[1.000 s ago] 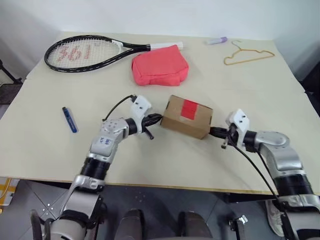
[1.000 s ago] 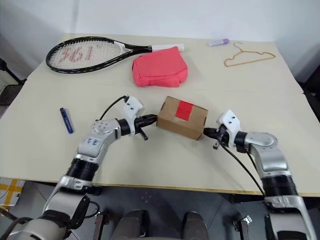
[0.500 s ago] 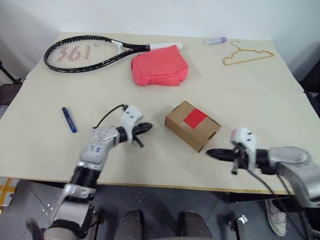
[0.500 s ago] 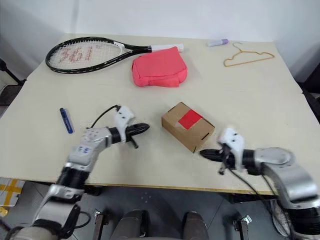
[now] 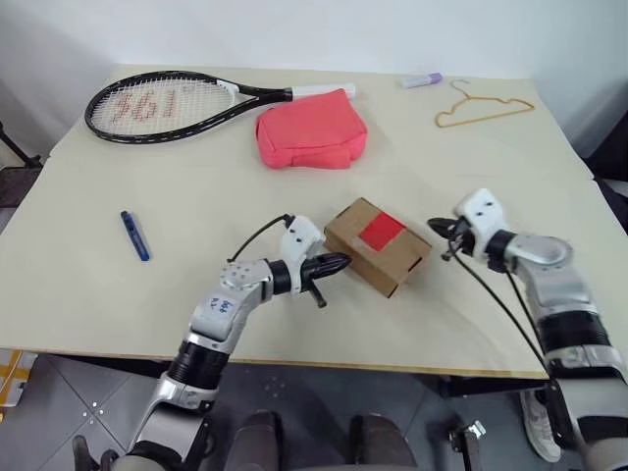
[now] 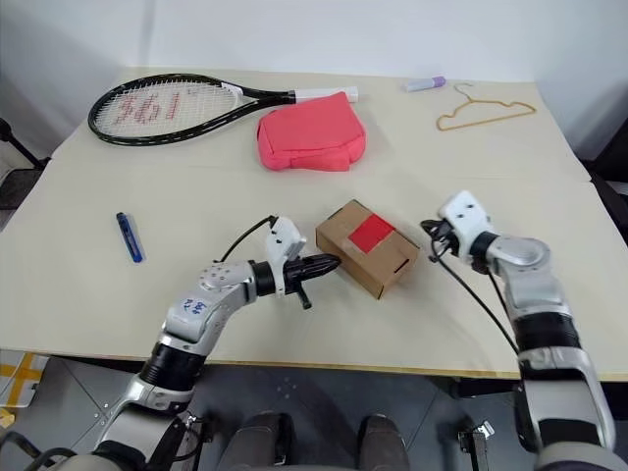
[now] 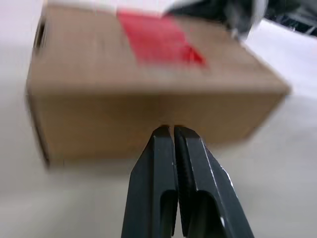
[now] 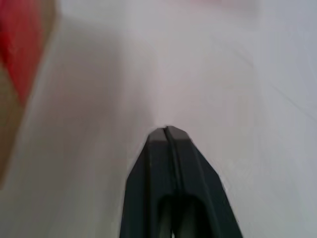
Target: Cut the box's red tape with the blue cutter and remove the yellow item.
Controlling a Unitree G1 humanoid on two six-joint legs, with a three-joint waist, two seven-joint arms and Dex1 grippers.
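The brown box [image 5: 365, 257] lies mid-table, turned at an angle, with the red tape [image 5: 383, 230] across its top. My left gripper [image 5: 340, 262] is shut and empty. Its tips are at the box's near-left side [image 7: 99, 114], and I cannot tell whether they touch it. My right gripper [image 5: 435, 228] is also shut and empty, a short way off the box's right end and above the table. The blue cutter [image 5: 135, 235] lies alone on the left of the table, far from both grippers. The yellow item is on the floor, beyond the table's front-left corner.
A tennis racket [image 5: 167, 101] and a pink-red pouch [image 5: 311, 130] lie at the back. A lilac marker [image 5: 422, 80] and a gold wire hanger [image 5: 486, 106] are at the back right. The table's front edge [image 5: 324, 365] runs just below my arms.
The box turned and came to rest at an angle. Both grippers drew away from it. Now the left is back at its near-left side, and the right has swung up beside its right end.
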